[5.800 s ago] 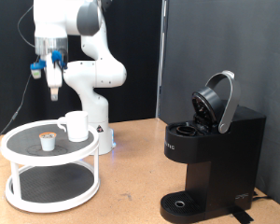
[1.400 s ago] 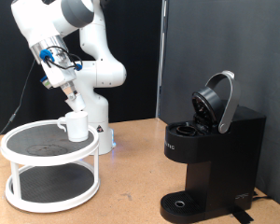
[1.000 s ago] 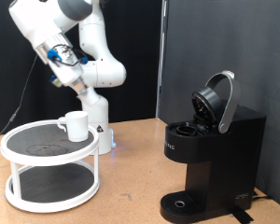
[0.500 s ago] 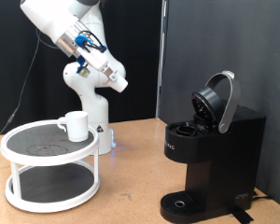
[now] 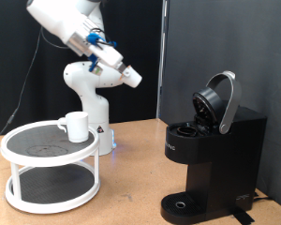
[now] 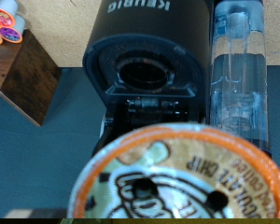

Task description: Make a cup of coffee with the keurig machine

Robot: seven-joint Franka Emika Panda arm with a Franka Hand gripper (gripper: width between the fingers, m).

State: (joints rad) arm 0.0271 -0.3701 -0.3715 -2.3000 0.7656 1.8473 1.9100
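1. At the exterior view's left, a white two-tier round stand (image 5: 28,141) is sitting on the wooden table (image 5: 131,197), and the cup (image 5: 76,126) is standing upright on the stand's dark upper shelf, toward that shelf's right side, with its handle pointing to the exterior view's left.
2. Just behind the stand, the white robot arm (image 5: 84,89) is rising from its base and reaching out to the exterior view's right, high above the table.
3. The gripper (image 5: 131,78) is hanging in the air at the arm's far end, well apart from the cup and between the stand and the coffee maker.
4. In the wrist view a coffee pod (image 6: 182,177) with an orange-rimmed, brownish foil top is filling the lower part of the picture right at the hand, so the gripper is grasping the pod; the fingers themselves are not showing there.
5. At the exterior view's right, the keurig machine (image 5: 211,159) is standing on the table with its rounded lid (image 5: 218,101) tilted up and open.
6. The wrist view is looking down at the machine's open round pod chamber (image 6: 146,73), with the clear water tank (image 6: 238,70) beside it and a few other pods (image 6: 6,23) lying on a wooden block (image 6: 28,75) off to one side.
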